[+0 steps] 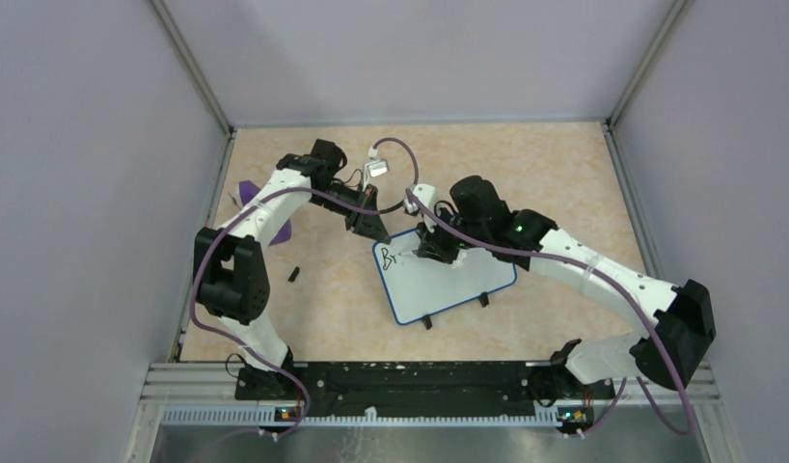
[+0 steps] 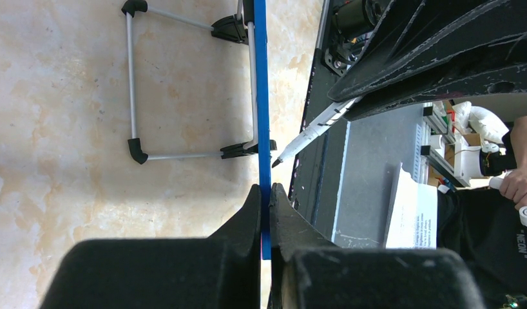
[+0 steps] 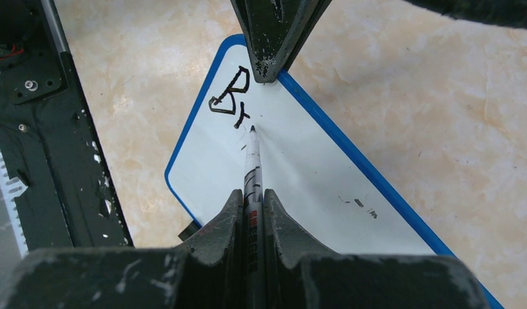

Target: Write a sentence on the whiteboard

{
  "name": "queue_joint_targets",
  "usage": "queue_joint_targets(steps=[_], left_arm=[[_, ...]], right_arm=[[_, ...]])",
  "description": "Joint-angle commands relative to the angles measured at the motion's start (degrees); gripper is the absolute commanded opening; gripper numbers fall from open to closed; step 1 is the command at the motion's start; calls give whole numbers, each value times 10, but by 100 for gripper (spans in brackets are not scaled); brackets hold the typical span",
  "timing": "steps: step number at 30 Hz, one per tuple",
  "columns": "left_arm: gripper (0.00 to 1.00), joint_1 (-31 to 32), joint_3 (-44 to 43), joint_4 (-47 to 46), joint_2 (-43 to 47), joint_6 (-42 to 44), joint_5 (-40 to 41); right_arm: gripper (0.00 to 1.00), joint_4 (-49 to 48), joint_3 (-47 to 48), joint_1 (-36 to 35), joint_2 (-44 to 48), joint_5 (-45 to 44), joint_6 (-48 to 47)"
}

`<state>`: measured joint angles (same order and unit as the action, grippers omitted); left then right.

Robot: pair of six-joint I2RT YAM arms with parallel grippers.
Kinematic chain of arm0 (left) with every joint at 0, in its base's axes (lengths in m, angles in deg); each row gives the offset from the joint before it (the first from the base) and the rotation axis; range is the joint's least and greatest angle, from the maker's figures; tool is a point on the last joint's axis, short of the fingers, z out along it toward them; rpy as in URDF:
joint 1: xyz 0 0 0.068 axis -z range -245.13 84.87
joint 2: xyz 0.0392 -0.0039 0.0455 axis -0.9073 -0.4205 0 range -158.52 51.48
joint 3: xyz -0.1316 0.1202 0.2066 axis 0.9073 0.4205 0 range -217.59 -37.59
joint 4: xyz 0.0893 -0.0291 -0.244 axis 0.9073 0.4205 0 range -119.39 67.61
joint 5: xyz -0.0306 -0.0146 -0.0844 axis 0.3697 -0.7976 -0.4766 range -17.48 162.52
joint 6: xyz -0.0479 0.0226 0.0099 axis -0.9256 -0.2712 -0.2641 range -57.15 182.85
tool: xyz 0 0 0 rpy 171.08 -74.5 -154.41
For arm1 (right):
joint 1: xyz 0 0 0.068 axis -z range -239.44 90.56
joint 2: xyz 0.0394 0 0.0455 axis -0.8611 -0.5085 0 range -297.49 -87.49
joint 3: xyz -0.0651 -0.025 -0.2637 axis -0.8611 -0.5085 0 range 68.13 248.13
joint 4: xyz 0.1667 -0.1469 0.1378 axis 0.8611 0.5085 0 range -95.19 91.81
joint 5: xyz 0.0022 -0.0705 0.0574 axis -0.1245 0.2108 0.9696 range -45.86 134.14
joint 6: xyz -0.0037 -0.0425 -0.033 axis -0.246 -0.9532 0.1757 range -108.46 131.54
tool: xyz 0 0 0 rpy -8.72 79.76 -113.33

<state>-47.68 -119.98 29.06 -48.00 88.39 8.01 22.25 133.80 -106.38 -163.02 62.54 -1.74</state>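
Now the whiteboard (image 1: pixel 458 280) lies on the table (image 1: pixel 313 309), between the two arms. The left fingers (image 2: pixel 248 212) pinch its blue frame at the far corner. The right fingers (image 3: pixel 230 212) are closed on a marker (image 3: pixel 252 161), and its tip is just beside the sentence (image 3: pixel 230 100), which reads only "Br".

Whiteboard (image 1: pixel 448 280) rests mid-counter (image 1: pixel 323 318), its two feet (image 1: pixel 426 322) along its near edge. The left hand (image 1: pixel 379 234) clamps the board's far-left rim. The right hand (image 1: pixel 427 251), just right of it, is over the board's far part and holds the marker (image 3: pixel 252 161), whose tip is just beside the lettering (image 1: pixel 387 257) (far-left corner of the board). A small loose piece (image 1: pixel 294 274) lies left of the board. A wedge-shaped piece (image 1: pixel 244 190) lies farther left, partly under the left arm.
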Motion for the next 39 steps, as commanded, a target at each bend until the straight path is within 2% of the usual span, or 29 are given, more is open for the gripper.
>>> queue_joint_targets(steps=[1, 17, 39], left_arm=[[0, 15, 20, -6, 10, 18, 22], [0, 15, 17, -7, 8, 17, 22], [0, 15, 16, -8, 7, 19, 21]], right_arm=[[0, -22, 17, 2, -5, -4, 4], [0, -18, 18, -1, -9, -38, 1], [0, -8, -6, -3, -3, -23, -11]])
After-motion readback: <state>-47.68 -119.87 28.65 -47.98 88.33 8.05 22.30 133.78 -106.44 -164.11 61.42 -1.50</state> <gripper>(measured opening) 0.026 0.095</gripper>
